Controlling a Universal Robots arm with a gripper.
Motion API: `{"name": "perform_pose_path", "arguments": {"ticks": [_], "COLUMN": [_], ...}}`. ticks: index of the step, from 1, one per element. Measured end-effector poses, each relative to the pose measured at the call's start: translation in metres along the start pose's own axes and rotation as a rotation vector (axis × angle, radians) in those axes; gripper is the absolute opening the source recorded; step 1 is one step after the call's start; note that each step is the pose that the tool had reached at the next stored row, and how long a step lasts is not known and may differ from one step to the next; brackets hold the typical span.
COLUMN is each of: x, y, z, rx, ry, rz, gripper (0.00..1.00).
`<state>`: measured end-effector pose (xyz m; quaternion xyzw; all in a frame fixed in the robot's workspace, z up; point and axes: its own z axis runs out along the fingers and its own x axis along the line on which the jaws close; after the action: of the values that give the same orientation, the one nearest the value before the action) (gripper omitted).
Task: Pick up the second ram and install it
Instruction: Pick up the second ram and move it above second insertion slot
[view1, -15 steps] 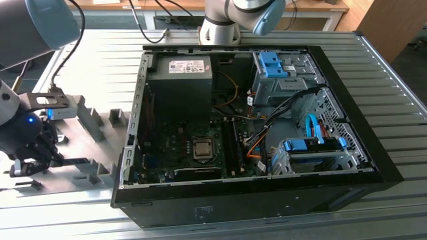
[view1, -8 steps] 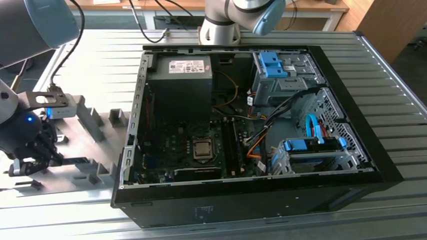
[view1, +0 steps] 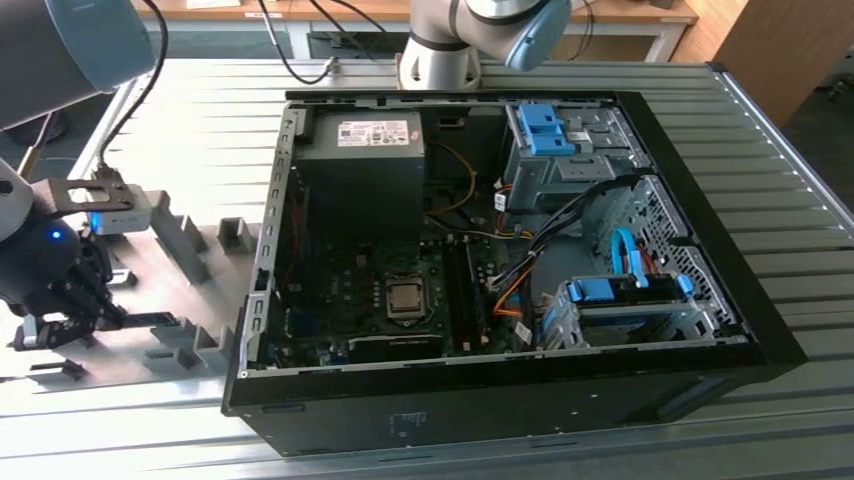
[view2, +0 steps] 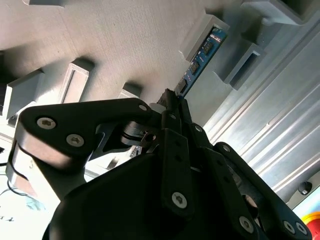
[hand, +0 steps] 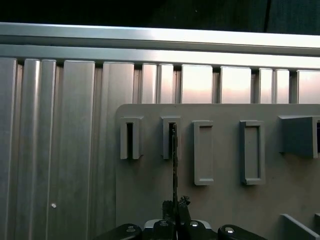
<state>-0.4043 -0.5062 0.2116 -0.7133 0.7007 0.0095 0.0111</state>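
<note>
Grip first: my tool (view2: 172, 102) is closed on one short end of the second ram (view2: 201, 52), the fingertips pinching its flat faces so the thin stick runs straight out from them. Its far end sits in a narrow slotted holder (view2: 196, 34) on the grey plate (hand: 145, 200). That holder seems to keep the stick on its edge and leave the near end free for me to take. In the first wrist view the stick shows as a dark line from the fingertips to that slot. I judge the pick as gripped but not lifted clear. The plate lies on the ribbed metal table (view1: 200, 120), just beside the open computer case (view1: 754, 335), which keeps the parts close to the board they belong in.

Much is hidden. My own tool body covers the near end of the stick, so I cannot tell how deep the bite is. Whether the far end rests on the slot floor or hangs just inside is unclear. In the exterior view the board's memory slots (view1: 470, 290) are too dark to tell filled from free.
</note>
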Motion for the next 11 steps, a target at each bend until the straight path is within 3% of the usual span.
{"name": "perform_pose_path", "arguments": {"ticks": [11], "x": [-0.0002], "y": [0.0], "z": [-0.0072], "rx": [0.0001], "ry": [-0.0033], "rz": [0.0], "gripper": [0.14]}}
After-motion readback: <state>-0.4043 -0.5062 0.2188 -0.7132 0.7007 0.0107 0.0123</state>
